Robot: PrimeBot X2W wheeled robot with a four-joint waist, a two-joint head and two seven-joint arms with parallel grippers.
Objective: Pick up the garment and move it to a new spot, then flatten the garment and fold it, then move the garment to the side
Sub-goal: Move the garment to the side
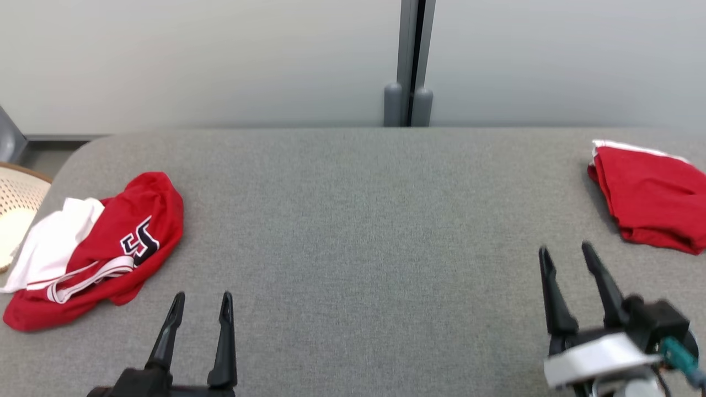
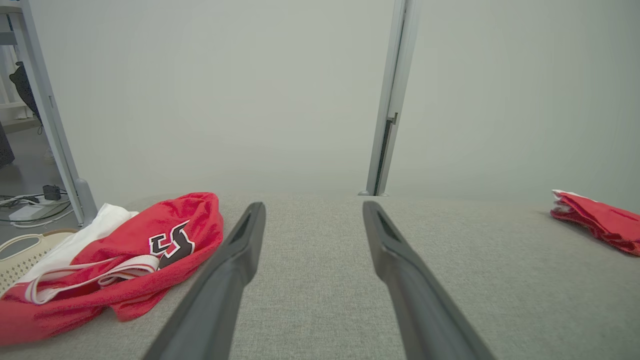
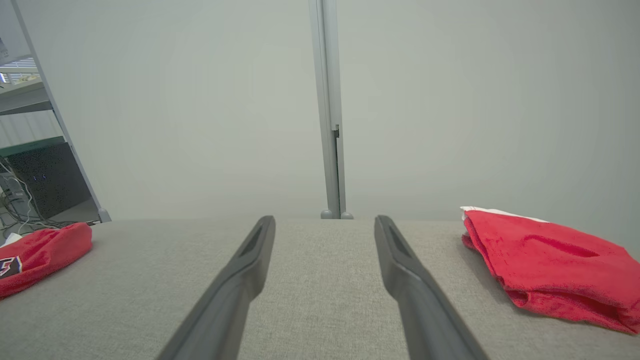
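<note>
Garment (image 1: 651, 196) folded — right end effector (image 1: 565, 248) near.

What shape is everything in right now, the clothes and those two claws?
crumpled garment: bunched in a heap, unfolded, on the left of the table.
folded garment: folded, lying flat at the table's right edge.
left gripper: open, holding nothing.
right gripper: open, holding nothing.

On the table (image 1: 353, 220), a crumpled garment (image 1: 105, 248) lies far left, a folded garment (image 1: 651, 198) far right.
</note>
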